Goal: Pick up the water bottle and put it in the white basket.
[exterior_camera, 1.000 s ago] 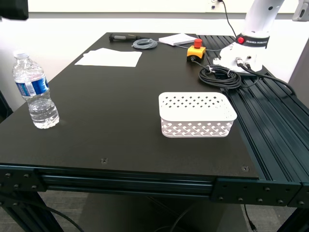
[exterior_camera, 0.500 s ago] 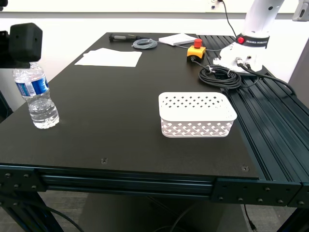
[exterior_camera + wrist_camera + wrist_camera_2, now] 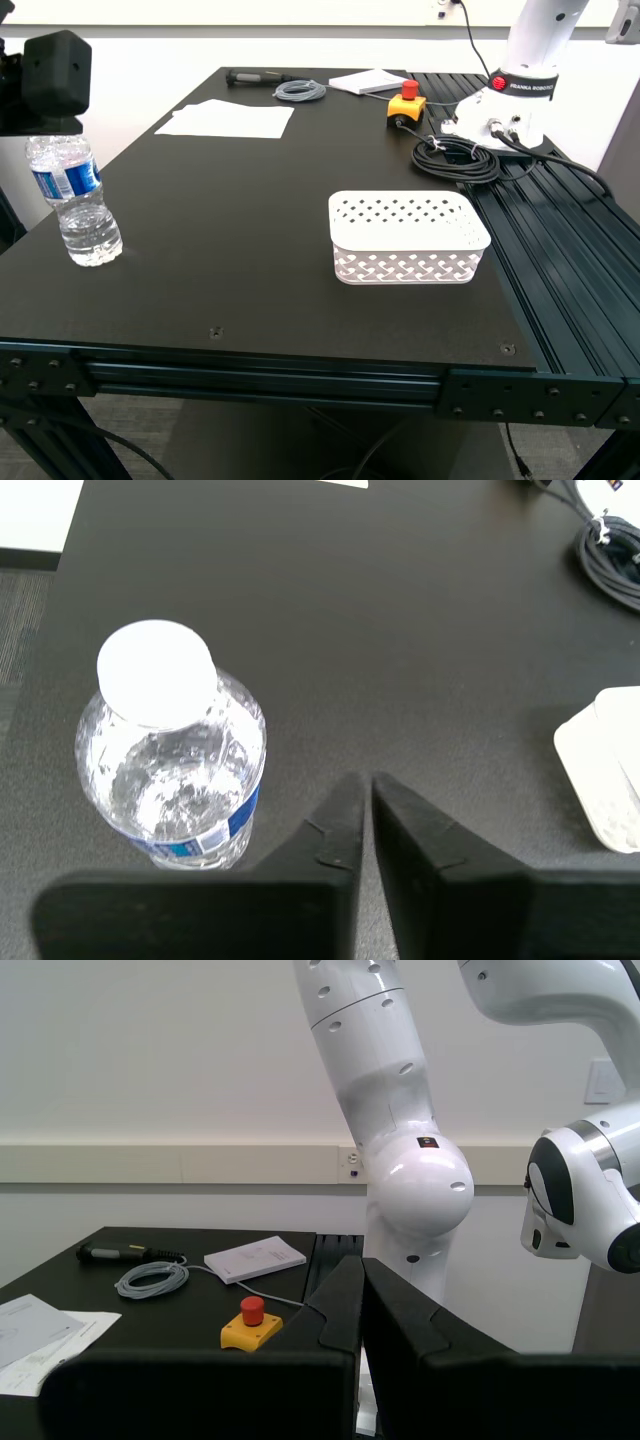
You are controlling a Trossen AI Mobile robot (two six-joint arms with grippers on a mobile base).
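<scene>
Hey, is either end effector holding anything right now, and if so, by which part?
Nothing is held. My first end effector is shut and empty above the water bottle; my second end effector is shut and empty too.

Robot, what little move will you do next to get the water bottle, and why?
Probably open my first gripper, because its jaws are shut and could not fit around the water bottle. The bottle stands upright on the black table, a little off to the side of my fingertips, so I would also shift over it before lowering. The white basket waits empty.
</scene>
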